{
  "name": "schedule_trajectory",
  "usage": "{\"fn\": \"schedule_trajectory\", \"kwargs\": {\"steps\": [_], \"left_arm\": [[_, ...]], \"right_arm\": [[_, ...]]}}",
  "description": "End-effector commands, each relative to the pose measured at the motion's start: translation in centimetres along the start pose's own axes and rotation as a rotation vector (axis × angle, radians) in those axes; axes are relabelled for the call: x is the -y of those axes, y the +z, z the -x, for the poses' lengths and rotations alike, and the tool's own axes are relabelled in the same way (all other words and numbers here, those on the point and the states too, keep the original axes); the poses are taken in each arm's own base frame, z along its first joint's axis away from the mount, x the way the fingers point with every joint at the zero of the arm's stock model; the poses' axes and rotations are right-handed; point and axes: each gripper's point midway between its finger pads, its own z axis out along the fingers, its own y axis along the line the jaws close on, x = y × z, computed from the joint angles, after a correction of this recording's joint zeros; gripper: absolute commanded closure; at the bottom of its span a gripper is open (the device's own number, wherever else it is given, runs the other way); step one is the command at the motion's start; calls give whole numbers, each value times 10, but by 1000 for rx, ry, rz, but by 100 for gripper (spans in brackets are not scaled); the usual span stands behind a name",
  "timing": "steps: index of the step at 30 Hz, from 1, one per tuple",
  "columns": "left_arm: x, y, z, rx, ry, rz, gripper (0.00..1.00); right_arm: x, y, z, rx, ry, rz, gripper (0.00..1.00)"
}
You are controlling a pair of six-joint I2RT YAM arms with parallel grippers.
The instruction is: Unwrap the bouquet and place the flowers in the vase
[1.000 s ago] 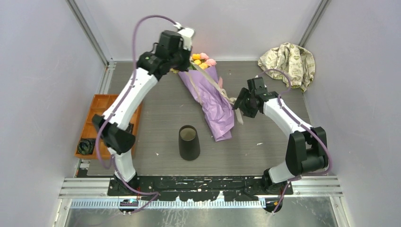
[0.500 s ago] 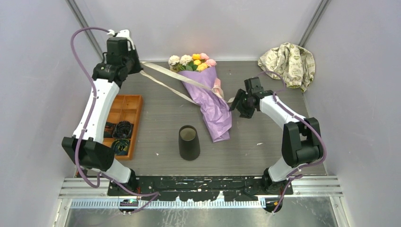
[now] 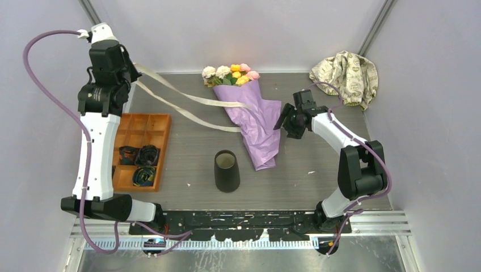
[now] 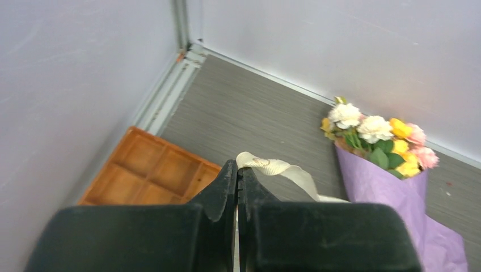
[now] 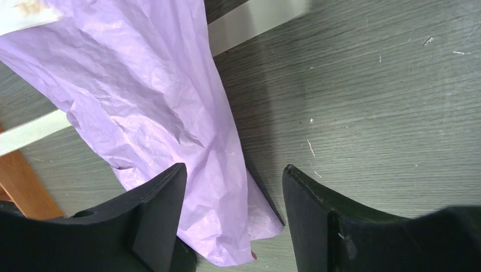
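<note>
The bouquet (image 3: 253, 116) lies on the table in purple paper (image 5: 164, 96), its yellow, pink and cream flowers (image 3: 230, 73) pointing at the back wall. Its beige ribbon (image 3: 187, 99) is undone and stretches in two long strands to the far left. My left gripper (image 4: 237, 169) is raised there and is shut on the ribbon's end (image 4: 275, 168). My right gripper (image 5: 235, 170) hovers open over the paper's right edge, with nothing between its fingers. The black vase (image 3: 227, 170) stands upright to the left of the bouquet's lower tip.
An orange compartment tray (image 3: 142, 122) with black coiled rolls sits at the left edge, under the left arm. A beige patterned cloth (image 3: 346, 71) is bunched in the back right corner. Grey walls close in the table on three sides.
My left arm swung from over the blooms to the far left and up, drawing the ribbon out into long strands. The right gripper barely moved beside the paper's edge.
</note>
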Motion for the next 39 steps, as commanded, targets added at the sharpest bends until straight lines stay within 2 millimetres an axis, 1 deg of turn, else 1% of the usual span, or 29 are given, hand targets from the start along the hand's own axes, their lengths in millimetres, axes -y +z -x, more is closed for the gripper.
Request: {"fn": "schedule_trajectory", "kwargs": {"steps": [1, 3, 4, 6, 8, 10, 12, 14, 16, 17, 18, 19, 20, 22, 24, 26, 28, 30, 31, 32, 35, 38, 39], "left_arm": [[-41, -24, 22, 73, 4, 161, 99], [-39, -19, 17, 48, 14, 143, 98], [-38, -14, 11, 24, 21, 138, 98], [-38, -2, -9, -47, 40, 149, 96], [-37, 13, -34, -118, 42, 152, 92], [-31, 27, -62, -185, 25, 115, 85], [-21, 37, -88, -241, 4, 55, 72], [-6, 43, -110, -294, -12, -26, 59], [9, 47, -128, -342, -22, -112, 48], [16, 48, -135, -367, -23, -149, 45], [21, 49, -140, -390, -25, -180, 44], [26, 50, -145, -412, -28, -204, 44], [30, 51, -149, -432, -32, -219, 44], [32, 51, -150, -441, -45, -227, 44], [34, 49, -150, -435, -62, -234, 44], [35, 47, -148, -426, -76, -240, 45], [35, 42, -146, -416, -85, -245, 46], [33, 39, -145, -412, -90, -242, 47], [33, 38, -145, -408, -93, -241, 48], [32, 37, -145, -406, -97, -239, 48], [32, 36, -146, -401, -107, -239, 48], [34, 36, -149, -408, -119, -248, 49], [34, 36, -151, -414, -123, -252, 50]], "right_arm": [[-21, -9, 22, 63, -12, 49, 32], [-22, -8, 24, 63, -17, 50, 32], [-23, -7, 26, 61, -20, 48, 31], [-24, -4, 28, 59, -24, 39, 31], [-23, 1, 31, 56, -27, 28, 31], [-22, 8, 31, 47, -24, 17, 31], [-19, 16, 29, 33, -22, 7, 31], [-16, 26, 26, 17, -20, 1, 32], [-15, 36, 21, -6, -13, 9, 37], [-17, 39, 19, -16, -9, 20, 41], [-20, 42, 18, -24, -6, 38, 47], [-24, 44, 18, -29, -1, 56, 57], [-28, 45, 19, -31, 4, 72, 63], [-34, 45, 20, -41, 9, 97, 74], [-43, 41, 24, -33, 8, 130, 83], [-55, 29, 30, -10, 5, 178, 90], [-74, 11, 37, 22, -6, 255, 94], [-100, -13, 42, 58, -27, 341, 94], [-115, -29, 44, 80, -50, 391, 95], [-129, -41, 43, 92, -74, 424, 95], [-172, -72, 29, 96, -165, 502, 94], [-205, -81, 5, 44, -222, 576, 94], [-215, -80, -4, 21, -234, 597, 94]]}}
